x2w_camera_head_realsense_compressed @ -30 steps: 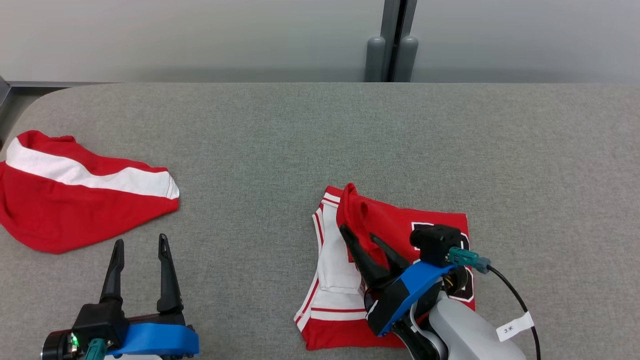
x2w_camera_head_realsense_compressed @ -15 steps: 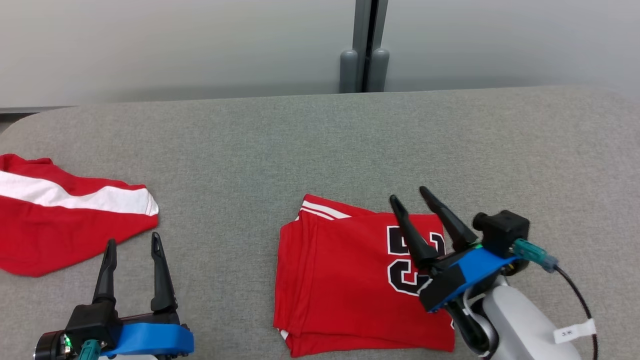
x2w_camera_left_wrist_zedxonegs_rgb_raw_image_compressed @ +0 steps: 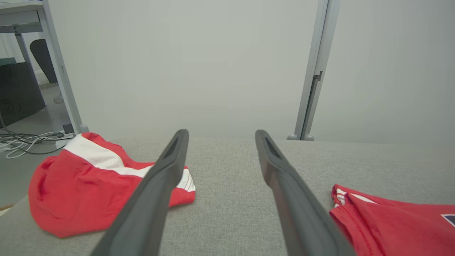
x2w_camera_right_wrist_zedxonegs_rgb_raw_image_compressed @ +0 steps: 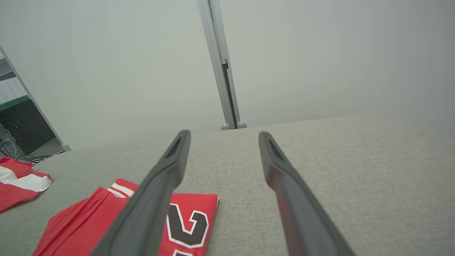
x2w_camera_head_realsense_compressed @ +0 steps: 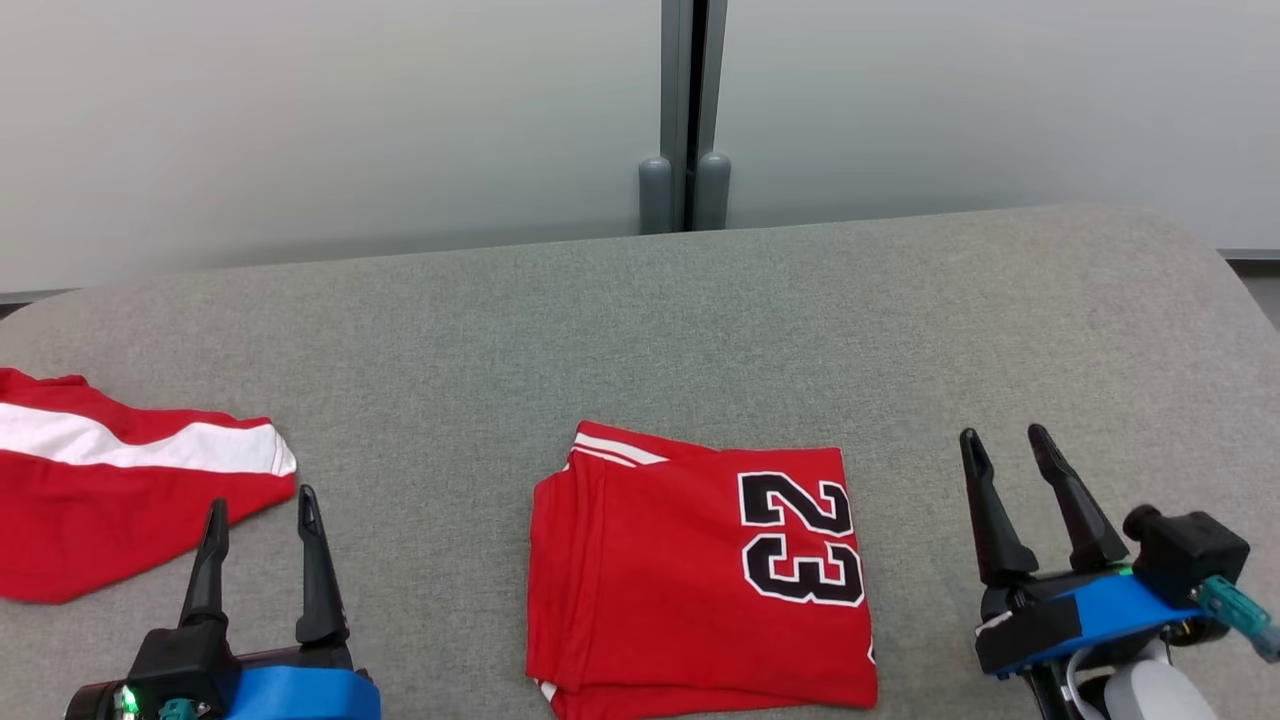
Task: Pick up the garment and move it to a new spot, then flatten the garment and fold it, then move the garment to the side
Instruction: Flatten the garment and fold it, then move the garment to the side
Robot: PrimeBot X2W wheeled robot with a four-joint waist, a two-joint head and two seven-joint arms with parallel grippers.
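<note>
A grey cloth table [x2w_camera_head_realsense_compressed: 700, 330] lies bare across its far half and its right end. A folded red jersey [x2w_camera_head_realsense_compressed: 650, 580] lies flat at centre front, and a rumpled red and white garment [x2w_camera_head_realsense_compressed: 100, 520] lies at the left edge, with a bare strip between them. The left gripper [x2w_camera_head_realsense_compressed: 261, 498] stands over that strip; the right gripper [x2w_camera_head_realsense_compressed: 1003, 433] stands apart from the jersey's right side. A pale wall [x2w_camera_head_realsense_compressed: 300, 120] with a grey post [x2w_camera_head_realsense_compressed: 685, 150] closes the far side.

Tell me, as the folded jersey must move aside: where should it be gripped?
Pinch the stacked left edge of the folded jersey, coming from the robot's left with the left gripper: the layers meet there, so it likely lifts without unfolding.
</note>
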